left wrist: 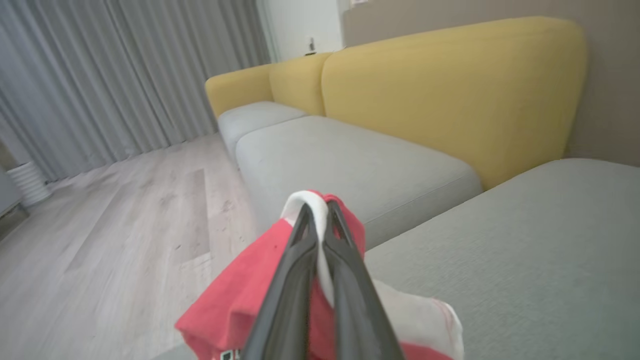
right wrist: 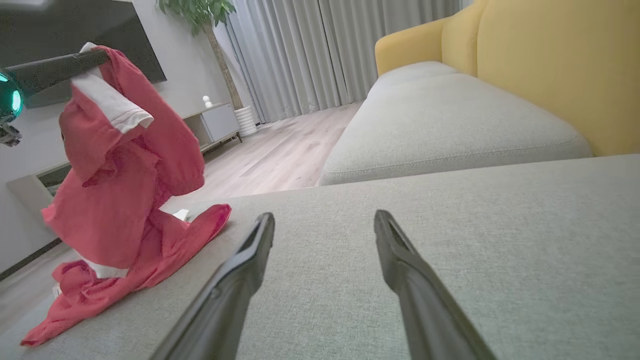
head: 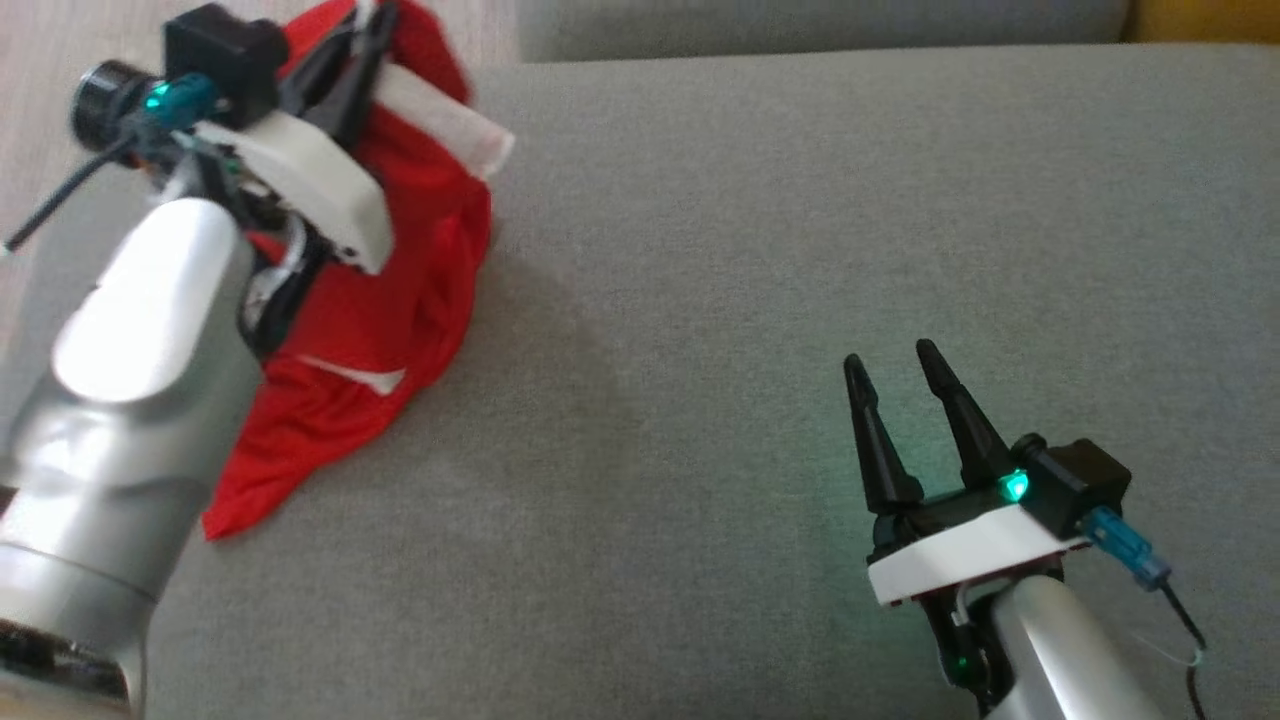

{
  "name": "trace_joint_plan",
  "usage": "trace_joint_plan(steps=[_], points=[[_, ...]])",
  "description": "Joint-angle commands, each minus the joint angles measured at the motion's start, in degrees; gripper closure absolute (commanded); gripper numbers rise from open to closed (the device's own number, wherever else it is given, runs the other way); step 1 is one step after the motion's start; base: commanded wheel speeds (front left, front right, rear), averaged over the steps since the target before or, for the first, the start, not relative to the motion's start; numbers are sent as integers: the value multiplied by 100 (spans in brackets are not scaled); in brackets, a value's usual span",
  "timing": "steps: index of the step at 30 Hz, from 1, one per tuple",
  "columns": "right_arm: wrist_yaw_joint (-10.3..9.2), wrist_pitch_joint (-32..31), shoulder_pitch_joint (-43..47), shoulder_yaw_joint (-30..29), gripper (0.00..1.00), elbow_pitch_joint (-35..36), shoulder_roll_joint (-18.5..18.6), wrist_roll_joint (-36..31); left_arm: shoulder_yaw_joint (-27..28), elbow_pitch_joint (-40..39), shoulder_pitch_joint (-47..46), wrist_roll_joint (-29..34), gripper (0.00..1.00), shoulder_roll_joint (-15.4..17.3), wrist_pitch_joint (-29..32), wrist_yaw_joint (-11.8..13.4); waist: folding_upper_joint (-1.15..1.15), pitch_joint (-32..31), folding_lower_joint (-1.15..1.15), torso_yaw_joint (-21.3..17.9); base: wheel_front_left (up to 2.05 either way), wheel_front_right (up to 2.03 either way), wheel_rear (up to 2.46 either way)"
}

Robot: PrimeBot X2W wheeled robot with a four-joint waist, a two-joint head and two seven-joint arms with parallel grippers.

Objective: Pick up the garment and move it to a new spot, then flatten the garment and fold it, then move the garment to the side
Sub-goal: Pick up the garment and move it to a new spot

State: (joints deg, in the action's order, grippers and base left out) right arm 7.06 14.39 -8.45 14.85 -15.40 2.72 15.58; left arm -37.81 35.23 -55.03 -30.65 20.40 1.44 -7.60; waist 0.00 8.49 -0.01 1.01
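- Hanging from the clenched left gripper (left wrist: 320, 212) by its white trim: red garment (head: 400, 300), long axis vertical, lower end trailing on the grey cushion (head: 760, 250) at its left edge.
- Right gripper (head: 893, 362) spread wide, well apart.
- Yellow backrest (left wrist: 450, 90) behind.

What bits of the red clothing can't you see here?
- Head view: the left arm covers much of the red garment.
- Left wrist view: the bottom edge cuts off the garment's lower part.
- Right wrist view: the left edge cuts off the left gripper body.

Red garment (head: 380, 330) partly rests on grey cushion (head: 800, 250).
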Motion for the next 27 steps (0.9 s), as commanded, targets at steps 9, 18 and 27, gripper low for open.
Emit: trace_joint_plan(steps=[9, 18, 27], points=[[43, 61, -150, 54, 0, 78, 16, 128, -134, -988, -411, -169, 100, -223, 150, 51, 0, -29, 1, -885, 0, 0, 0], [43, 61, -402, 217, 0, 224, 16, 431, -629, -780, -1126, 420, 100, -753, -85, 133, 0, 375, 1, -2009, 0, 0, 0], [43, 61, -378, 44, 0, 294, 16, 612, -2539, -691, -595, 95, 0, -854, -250, 14, 0, 489, 1, -2176, 0, 0, 0]])
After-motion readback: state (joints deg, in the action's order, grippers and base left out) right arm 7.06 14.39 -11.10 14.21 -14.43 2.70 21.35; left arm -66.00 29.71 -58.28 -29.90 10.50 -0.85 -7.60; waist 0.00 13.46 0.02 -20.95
